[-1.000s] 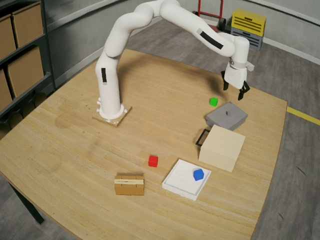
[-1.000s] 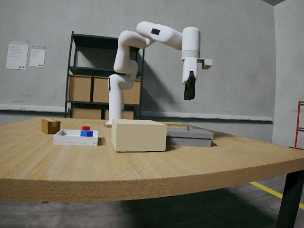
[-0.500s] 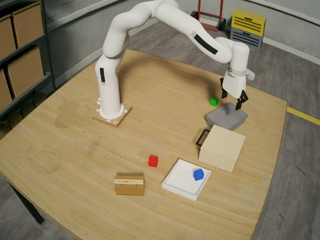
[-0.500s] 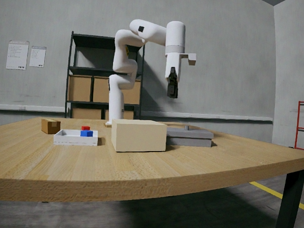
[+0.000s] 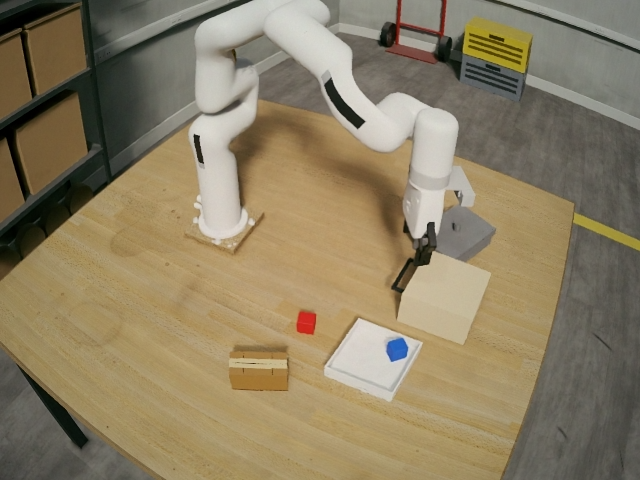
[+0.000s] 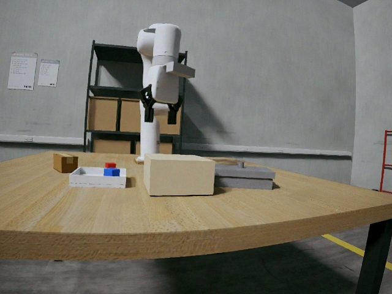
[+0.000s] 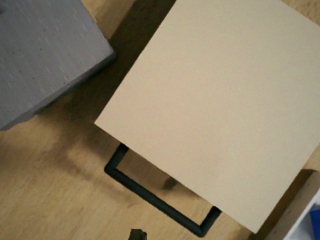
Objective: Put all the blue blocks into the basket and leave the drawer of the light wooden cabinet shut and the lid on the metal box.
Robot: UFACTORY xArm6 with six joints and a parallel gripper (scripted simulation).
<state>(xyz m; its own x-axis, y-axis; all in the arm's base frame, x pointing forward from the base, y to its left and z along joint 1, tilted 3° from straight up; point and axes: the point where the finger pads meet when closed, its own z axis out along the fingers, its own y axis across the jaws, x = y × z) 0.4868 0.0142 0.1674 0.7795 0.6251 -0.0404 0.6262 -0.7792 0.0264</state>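
Black handle (image 5: 402, 277) (image 7: 155, 200) of the light wooden cabinet (image 5: 444, 294) (image 6: 180, 175) (image 7: 210, 100) lies below the end effector (image 5: 424, 255) (image 6: 160, 121), toward the basket (image 5: 356, 384) (image 6: 95, 182) (image 7: 295, 212); fingers apart, empty. Judgement: descend, straddling its long bar crosswise.

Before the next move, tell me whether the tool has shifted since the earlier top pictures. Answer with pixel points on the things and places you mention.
Yes: the tool (image 5: 422, 253) (image 6: 160, 118) has moved from over the metal box (image 5: 465, 232) toward the cabinet's handle (image 5: 402, 274) (image 7: 155, 201).
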